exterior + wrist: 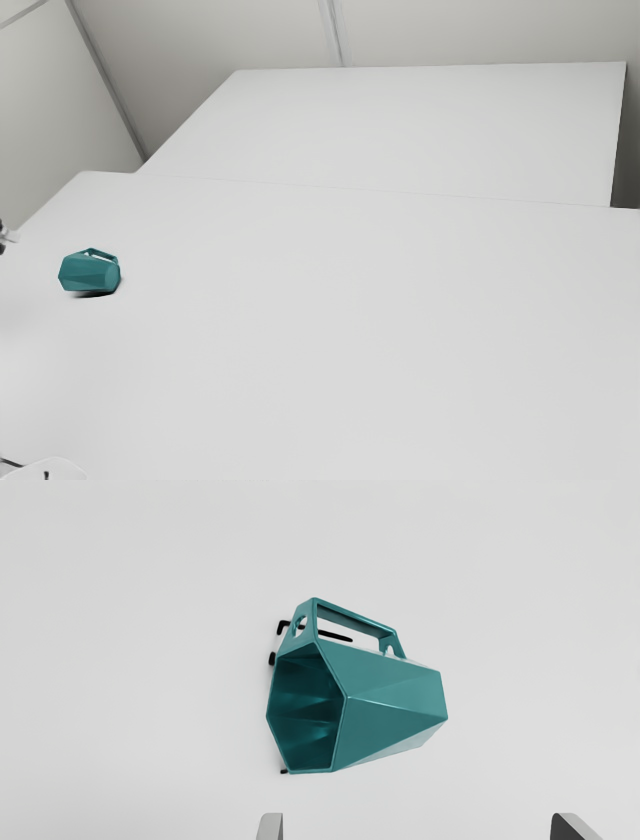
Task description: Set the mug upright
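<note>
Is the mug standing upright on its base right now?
No, the mug lies on its side on the table, its open mouth facing sideways.

Poked just a bit of the gripper (pixel 8 237) in at the far left edge of the exterior view, about halfway up. Held the fingers (pixel 270 827) wide apart (a generous spread, really) along the wrist view's bottom edge, one slightly left of centre, the other towards the lower right corner, with pale grey edges showing on both.
</note>
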